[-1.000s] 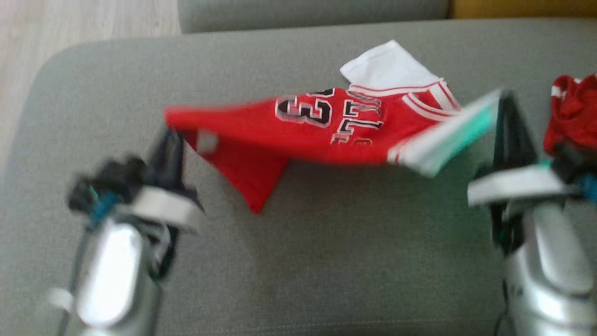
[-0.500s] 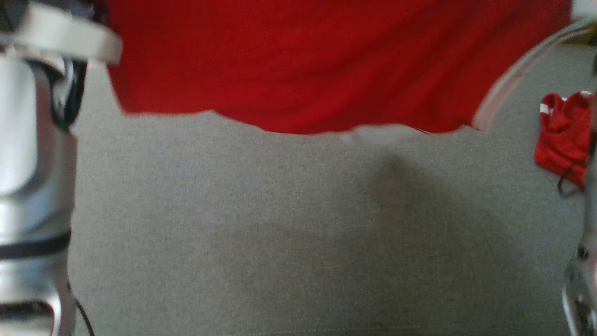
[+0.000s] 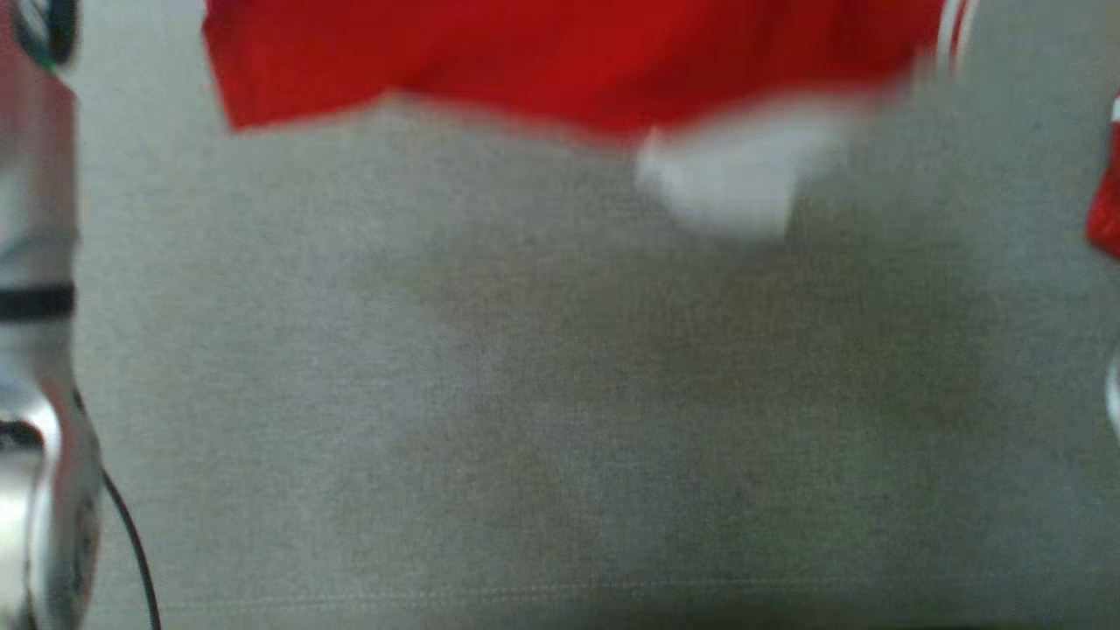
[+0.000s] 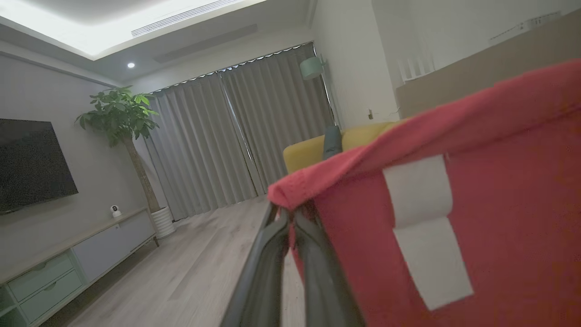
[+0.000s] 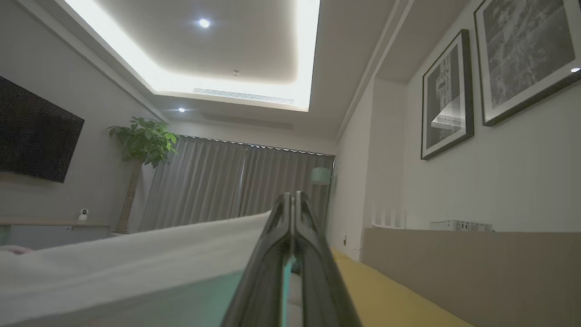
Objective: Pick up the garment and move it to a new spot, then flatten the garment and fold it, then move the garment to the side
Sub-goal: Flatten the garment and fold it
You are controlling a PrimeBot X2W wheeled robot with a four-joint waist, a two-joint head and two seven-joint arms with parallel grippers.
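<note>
The garment [image 3: 560,61] is a red jersey with white trim, hanging blurred across the top of the head view above the grey cushion [image 3: 525,420]. A white part [image 3: 726,175] dangles below its lower edge. In the left wrist view my left gripper [image 4: 289,215] is shut on a red corner of the garment [image 4: 499,204], next to a white label [image 4: 426,227]. My right gripper [image 5: 290,200] is shut on the garment's pale edge [image 5: 136,259], which stretches away to the left. My left forearm [image 3: 35,350] stands along the head view's left edge.
A second red cloth [image 3: 1104,201] lies at the cushion's right edge. The wrist views look out at the room: a wall TV [image 4: 32,163], a potted plant [image 4: 120,113], a low cabinet [image 4: 54,268], a yellow sofa [image 4: 317,147] and curtains.
The garment has gone from stretched low over the cushion to held high between both grippers. The head view has shifted closer, and the garment's lower edge now sits higher in it.
</note>
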